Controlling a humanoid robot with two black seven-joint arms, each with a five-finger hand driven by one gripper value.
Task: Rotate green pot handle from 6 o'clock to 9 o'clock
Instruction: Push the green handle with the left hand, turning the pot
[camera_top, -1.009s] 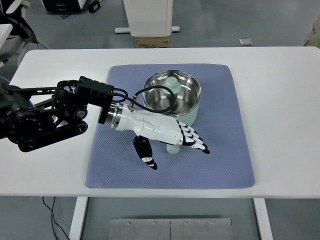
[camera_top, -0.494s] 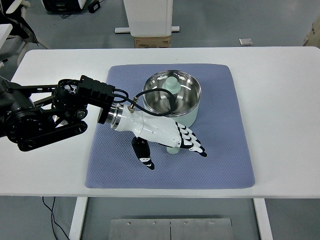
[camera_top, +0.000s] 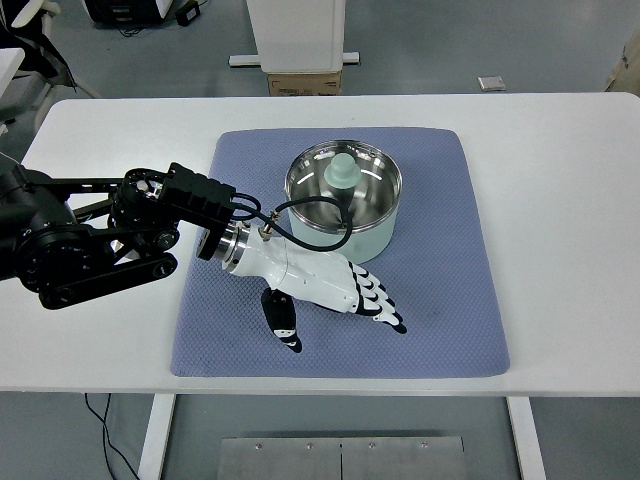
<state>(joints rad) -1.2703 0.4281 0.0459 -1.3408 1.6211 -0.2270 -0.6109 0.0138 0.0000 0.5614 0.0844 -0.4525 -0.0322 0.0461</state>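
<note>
The pale green pot (camera_top: 368, 238) with its shiny steel inside stands on the blue mat (camera_top: 440, 290), at the mat's upper middle. A mint-green knob shape (camera_top: 340, 172) shows inside the pot near its far wall. My left hand (camera_top: 338, 312) lies just below the pot's near side, white with black-tipped fingers (camera_top: 380, 305) stretched flat to the right and the thumb (camera_top: 282, 320) pointing down. The pot's handle is hidden under the palm. I cannot see the hand closed around anything.
The black left arm (camera_top: 90, 235) reaches in over the white table (camera_top: 560, 200) from the left. A black cable (camera_top: 310, 225) loops from the wrist across the pot's rim. A cardboard box (camera_top: 305, 83) sits on the floor beyond the table.
The left hand has slid a little down and towards the near edge. The pale green handle tip that peeked out below the fingers is now covered by the hand.
</note>
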